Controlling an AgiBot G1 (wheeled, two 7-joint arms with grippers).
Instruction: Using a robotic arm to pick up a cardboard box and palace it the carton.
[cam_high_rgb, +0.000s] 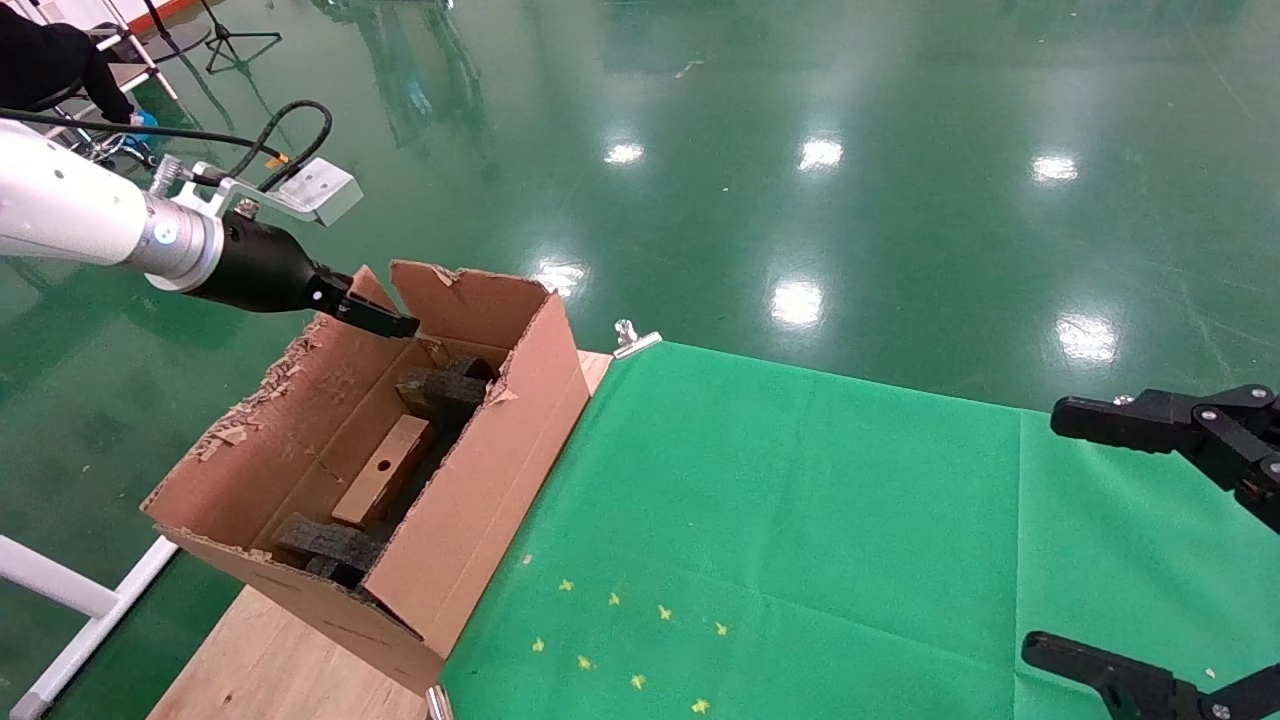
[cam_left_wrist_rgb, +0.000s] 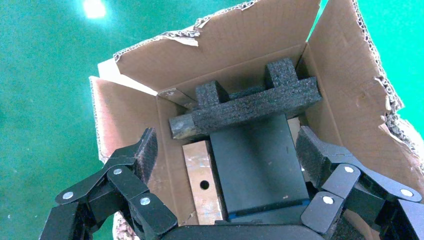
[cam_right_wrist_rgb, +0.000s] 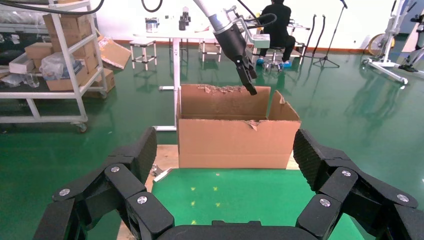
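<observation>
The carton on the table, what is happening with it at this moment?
The left pincer hangs open above the far end of the carton, holding nothing. The cardboard box already lies inside the carton, between black foam blocks. The right pincer is open over the green cloth, away from the carton.

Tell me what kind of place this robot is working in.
Probably a robotics lab or workshop: glossy green floor, storage shelving holding boxes, and a person seated at a white bench behind the carton.

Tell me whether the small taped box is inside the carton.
Inside: the cardboard box lies on the floor of the carton beside black foam, and the left gripper is open, empty.
</observation>
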